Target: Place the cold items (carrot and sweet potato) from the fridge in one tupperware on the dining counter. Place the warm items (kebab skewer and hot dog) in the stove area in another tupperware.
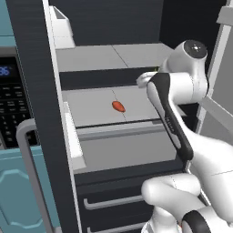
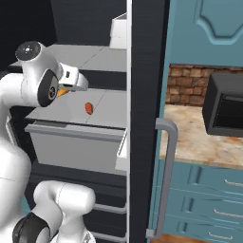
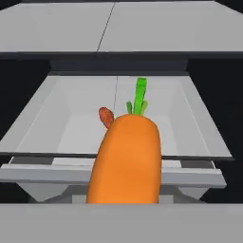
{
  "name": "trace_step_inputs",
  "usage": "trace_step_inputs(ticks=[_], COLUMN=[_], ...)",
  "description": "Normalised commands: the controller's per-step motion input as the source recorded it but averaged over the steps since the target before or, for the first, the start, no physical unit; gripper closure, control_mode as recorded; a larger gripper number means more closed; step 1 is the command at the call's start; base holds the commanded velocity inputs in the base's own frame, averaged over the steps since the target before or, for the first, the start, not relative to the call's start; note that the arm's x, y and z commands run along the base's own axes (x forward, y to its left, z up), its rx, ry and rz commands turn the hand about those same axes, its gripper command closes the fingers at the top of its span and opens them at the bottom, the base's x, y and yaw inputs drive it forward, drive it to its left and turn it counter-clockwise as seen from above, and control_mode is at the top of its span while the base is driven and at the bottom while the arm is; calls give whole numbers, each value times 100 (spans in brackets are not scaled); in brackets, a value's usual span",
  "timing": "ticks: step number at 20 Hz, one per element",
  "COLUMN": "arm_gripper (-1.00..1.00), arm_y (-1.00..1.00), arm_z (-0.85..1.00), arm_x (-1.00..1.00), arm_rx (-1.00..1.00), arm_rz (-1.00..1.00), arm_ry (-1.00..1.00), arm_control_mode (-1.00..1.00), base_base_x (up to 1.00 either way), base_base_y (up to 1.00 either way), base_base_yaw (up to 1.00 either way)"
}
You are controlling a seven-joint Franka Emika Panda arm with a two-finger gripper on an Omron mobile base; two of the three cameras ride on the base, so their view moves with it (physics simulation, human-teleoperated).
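Left base view: the fridge (image 1: 113,59) stands open, its pale grey shelves stacked one above another. The sweet potato (image 1: 118,106) lies alone on the middle shelf, near the seam between its two panels. The white arm reaches in from the lower right and covers the right part of that shelf, hiding its own hand. Left of the fridge wall a dark appliance panel (image 1: 10,104) carries a blue digital readout; its digits are too blurred to read. A grey bar handle (image 1: 32,173) runs down over a teal cabinet front (image 1: 18,191).

Right base view: the gripper (image 2: 71,86) sits at the shelf's left front, and a bit of the carrot (image 2: 62,92) peeks out orange beneath the hand. The sweet potato lies further in on the same shelf, apart from the hand. Past the fridge's dark side wall are a black microwave (image 2: 225,107), a beige stone counter (image 2: 190,137), a brick backsplash and teal drawers.

Hand view: the carrot rises large from between the fingers, green tip up, so the jaws are closed narrowly on it. Behind it lies the sweet potato, on the shelf.
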Motion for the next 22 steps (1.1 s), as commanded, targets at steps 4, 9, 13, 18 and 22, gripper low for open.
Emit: trace_step_inputs(ticks=[4, 9, 13, 18, 22], arm_gripper=[100, 100, 100, 100, 100], arm_y=[0, 0, -14, -33, -25], arm_z=[-37, -58, -17, -30, -39], arm_x=[-100, -100, -70, -54, -45], arm_rx=[-8, 0, 1, 7, 0], arm_rz=[0, 0, 0, 0, 0], arm_ry=[50, 37, 18, 0, 2], arm_control_mode=[-100, -100, -100, -100, -100], base_base_x=[0, 0, 0, 0, 0], base_base_y=[0, 0, 0, 0, 0], base_base_yaw=[0, 0, 0, 0, 0])
